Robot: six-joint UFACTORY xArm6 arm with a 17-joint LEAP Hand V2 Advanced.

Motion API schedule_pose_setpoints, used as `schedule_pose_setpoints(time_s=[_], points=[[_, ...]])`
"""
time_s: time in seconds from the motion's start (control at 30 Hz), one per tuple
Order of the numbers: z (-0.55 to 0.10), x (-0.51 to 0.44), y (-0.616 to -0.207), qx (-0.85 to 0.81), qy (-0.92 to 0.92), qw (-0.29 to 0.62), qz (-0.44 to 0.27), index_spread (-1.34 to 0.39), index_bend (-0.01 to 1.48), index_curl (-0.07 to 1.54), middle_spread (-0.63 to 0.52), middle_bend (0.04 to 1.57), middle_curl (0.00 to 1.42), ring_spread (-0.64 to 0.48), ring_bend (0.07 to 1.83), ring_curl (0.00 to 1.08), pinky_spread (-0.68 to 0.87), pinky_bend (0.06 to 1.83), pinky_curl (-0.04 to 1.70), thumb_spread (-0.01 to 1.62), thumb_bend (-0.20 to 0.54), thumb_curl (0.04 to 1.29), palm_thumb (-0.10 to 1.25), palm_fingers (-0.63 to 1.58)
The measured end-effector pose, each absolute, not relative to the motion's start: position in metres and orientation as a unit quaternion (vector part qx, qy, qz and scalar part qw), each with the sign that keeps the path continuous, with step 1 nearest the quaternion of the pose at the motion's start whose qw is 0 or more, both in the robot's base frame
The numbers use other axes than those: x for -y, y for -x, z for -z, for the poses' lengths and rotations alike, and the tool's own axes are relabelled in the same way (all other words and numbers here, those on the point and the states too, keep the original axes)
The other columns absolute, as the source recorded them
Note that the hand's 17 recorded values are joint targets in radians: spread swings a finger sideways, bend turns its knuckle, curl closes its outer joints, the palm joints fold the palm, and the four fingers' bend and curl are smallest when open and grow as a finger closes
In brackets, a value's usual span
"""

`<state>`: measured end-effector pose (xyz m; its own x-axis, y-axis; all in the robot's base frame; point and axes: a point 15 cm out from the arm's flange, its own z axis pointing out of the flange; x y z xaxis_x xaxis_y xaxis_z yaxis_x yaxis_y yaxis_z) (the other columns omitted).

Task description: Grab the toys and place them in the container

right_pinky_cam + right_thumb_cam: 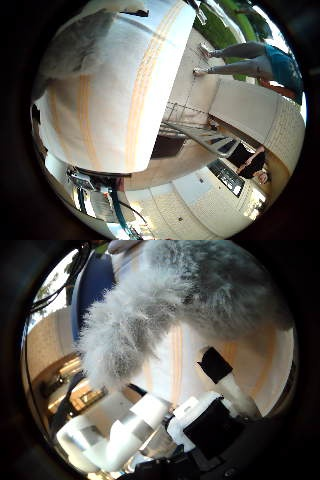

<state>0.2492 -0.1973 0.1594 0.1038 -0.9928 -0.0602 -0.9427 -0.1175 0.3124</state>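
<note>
The fluffy grey toy (150, 315) sat very close to the palm, over a white cloth with yellow stripes (115, 100) on the bench. The hand (200, 425) seemed to curl round it, though I could not tell. Next, it needed lifting toward the container.

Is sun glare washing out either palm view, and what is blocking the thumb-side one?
Little finger side view: strong daylight on the striped cloth, pale but its orange stripes still readable, with a grey shaded patch at one end. Thumb side view: no heavy glare; the grey furry toy fills much of it, close to the palm, covering most of the cloth.
</note>
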Motion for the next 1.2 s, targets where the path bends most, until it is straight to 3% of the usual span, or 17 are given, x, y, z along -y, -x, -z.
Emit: schedule_pose_setpoints(time_s=[0.37, 0.47, 0.53, 0.6, 0.63, 0.73, 0.83, 0.93, 1.03, 1.2], points=[[-0.160, 0.184, -0.256, 0.629, -0.758, 0.117, 0.129, -0.21, 0.18, 0.28, 0.03, 0.17, 0.32, 0.24, 0.33, 0.33, 0.37, 0.50, 0.15, 1.15, -0.020, 0.37, 0.75, 0.11], [-0.161, 0.182, -0.259, 0.610, -0.771, 0.137, 0.123, -0.17, 0.21, 0.29, 0.00, 0.21, 0.33, 0.24, 0.36, 0.33, 0.36, 0.48, 0.14, 1.14, -0.016, 0.37, 0.77, 0.29], [-0.162, 0.179, -0.261, 0.604, -0.775, 0.140, 0.121, -0.20, 0.23, 0.30, -0.06, 0.31, 0.37, 0.22, 0.45, 0.34, 0.37, 0.49, 0.12, 1.13, -0.013, 0.38, 0.80, 0.65], [-0.162, 0.174, -0.264, 0.597, -0.781, 0.141, 0.119, -0.25, 0.18, 0.28, -0.10, 0.43, 0.41, 0.19, 0.56, 0.36, 0.36, 0.54, 0.12, 1.12, -0.015, 0.38, 0.82, 0.91], [-0.163, 0.171, -0.265, 0.594, -0.783, 0.142, 0.119, -0.30, 0.12, 0.27, -0.12, 0.54, 0.47, 0.14, 0.73, 0.43, 0.35, 0.60, 0.13, 1.11, -0.014, 0.39, 0.84, 1.07], [-0.169, 0.165, -0.259, 0.593, -0.781, 0.149, 0.129, -0.39, 0.12, 0.25, -0.17, 0.73, 0.59, 0.09, 1.02, 0.57, 0.35, 0.66, 0.15, 1.10, -0.013, 0.41, 0.88, 1.06], [-0.177, 0.161, -0.251, 0.594, -0.777, 0.153, 0.143, -0.46, 0.17, 0.22, -0.20, 0.83, 0.67, 0.04, 1.13, 0.64, 0.34, 0.80, 0.18, 1.09, -0.010, 0.43, 0.92, 1.05], [-0.203, 0.160, -0.247, 0.602, -0.771, 0.152, 0.143, -0.56, 0.26, 0.23, -0.23, 0.89, 0.75, 0.00, 1.19, 0.69, 0.32, 1.07, 0.26, 1.10, -0.007, 0.46, 0.97, 1.11], [-0.230, 0.152, -0.239, 0.611, -0.763, 0.146, 0.150, -0.63, 0.35, 0.25, -0.25, 0.93, 0.82, -0.04, 1.22, 0.72, 0.29, 1.24, 0.33, 1.12, -0.008, 0.49, 0.98, 1.08], [-0.299, 0.124, -0.236, 0.607, -0.766, 0.132, 0.162, -0.74, 0.48, 0.30, -0.28, 0.99, 0.91, -0.07, 1.28, 0.77, 0.24, 1.38, 0.42, 1.15, -0.009, 0.53, 0.99, 1.00]])
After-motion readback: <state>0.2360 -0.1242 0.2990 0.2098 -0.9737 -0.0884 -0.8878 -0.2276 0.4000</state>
